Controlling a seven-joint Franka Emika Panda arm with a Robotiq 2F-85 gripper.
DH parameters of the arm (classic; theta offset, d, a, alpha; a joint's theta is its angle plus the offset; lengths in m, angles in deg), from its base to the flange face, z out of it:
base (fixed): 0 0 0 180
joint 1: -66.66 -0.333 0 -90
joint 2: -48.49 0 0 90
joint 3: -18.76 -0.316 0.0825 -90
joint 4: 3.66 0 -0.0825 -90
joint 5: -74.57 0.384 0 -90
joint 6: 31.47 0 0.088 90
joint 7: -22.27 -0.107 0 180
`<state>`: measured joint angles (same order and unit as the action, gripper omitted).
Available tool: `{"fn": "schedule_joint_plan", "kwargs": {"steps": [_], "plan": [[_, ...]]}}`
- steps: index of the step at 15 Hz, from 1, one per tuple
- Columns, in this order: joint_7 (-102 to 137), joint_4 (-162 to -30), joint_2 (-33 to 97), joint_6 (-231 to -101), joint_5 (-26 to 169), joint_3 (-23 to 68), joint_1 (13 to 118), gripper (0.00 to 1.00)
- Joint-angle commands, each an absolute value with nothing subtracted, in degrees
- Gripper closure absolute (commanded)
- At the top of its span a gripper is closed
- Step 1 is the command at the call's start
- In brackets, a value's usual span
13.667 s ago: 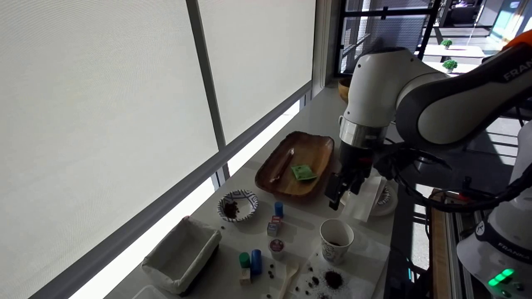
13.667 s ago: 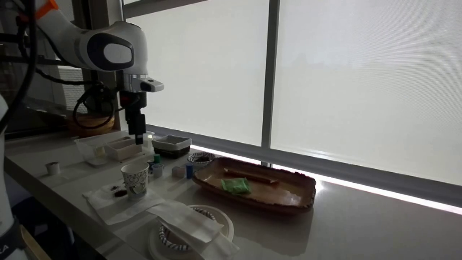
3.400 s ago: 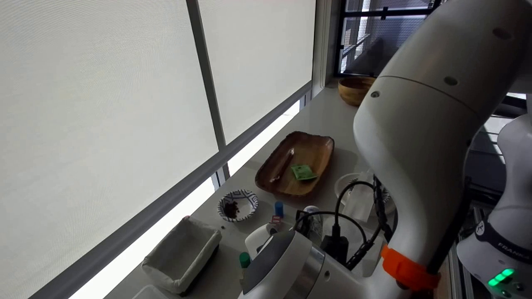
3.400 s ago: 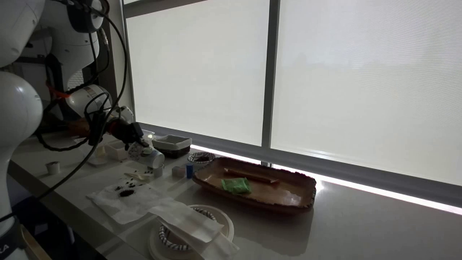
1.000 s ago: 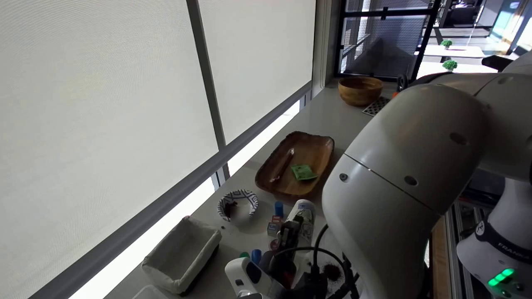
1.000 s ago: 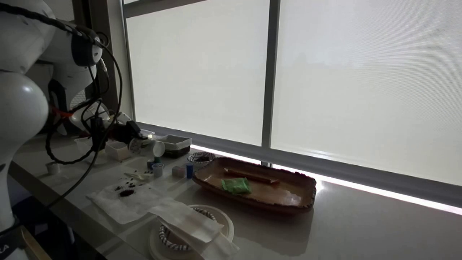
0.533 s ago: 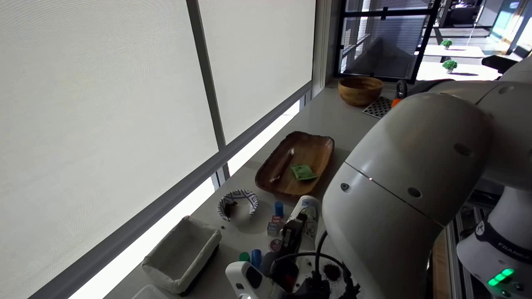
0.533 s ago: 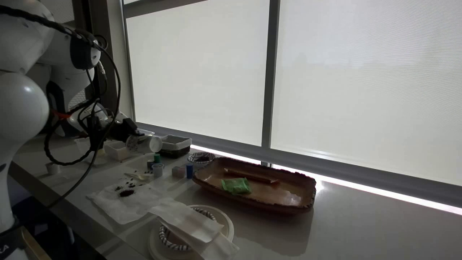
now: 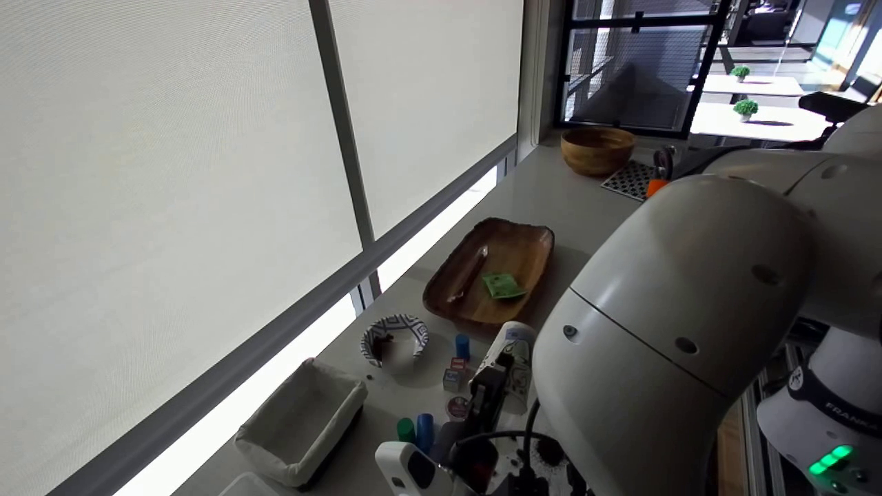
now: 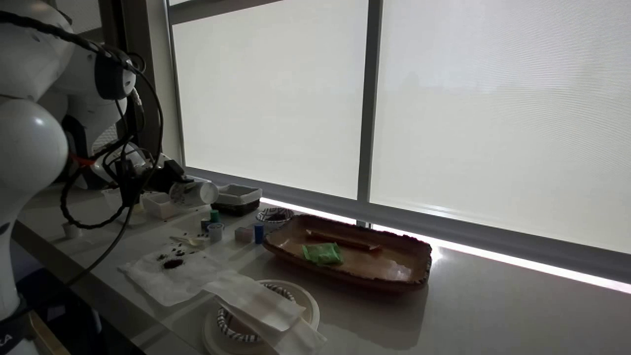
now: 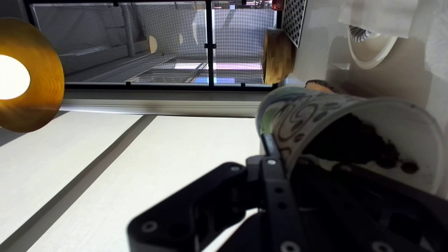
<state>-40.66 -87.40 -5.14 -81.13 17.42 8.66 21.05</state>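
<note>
White patterned paper cup (image 11: 308, 120) hangs tipped sideways over the counter (image 9: 551, 196), dark grains (image 11: 350, 140) inside, its wall pinched near the rim by the gripper (image 9: 501, 366). Small boxes (image 9: 452, 380) and a red-topped coffee pod (image 9: 457, 408) stand near it; the wooden tray (image 9: 520, 251) lies apart. Past the tray, the counter stretches to a wooden bowl (image 9: 597, 151). The arm (image 9: 675, 282) bends downward, the gripper nearly level.

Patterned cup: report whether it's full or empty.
Partly filled: the wrist view shows dark material inside the cup, covering only some of it.
</note>
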Motion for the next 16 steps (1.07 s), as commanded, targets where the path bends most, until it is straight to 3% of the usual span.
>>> {"fn": "schedule_joint_plan", "kwargs": {"steps": [1, 16], "plan": [[-39.1, -84.7, -7.5, -78.4, 15.9, 9.4, 20.0, 0.99], [-39.1, -83.5, -8.8, -78.9, 14.3, 10.4, 20.4, 0.99]]}}
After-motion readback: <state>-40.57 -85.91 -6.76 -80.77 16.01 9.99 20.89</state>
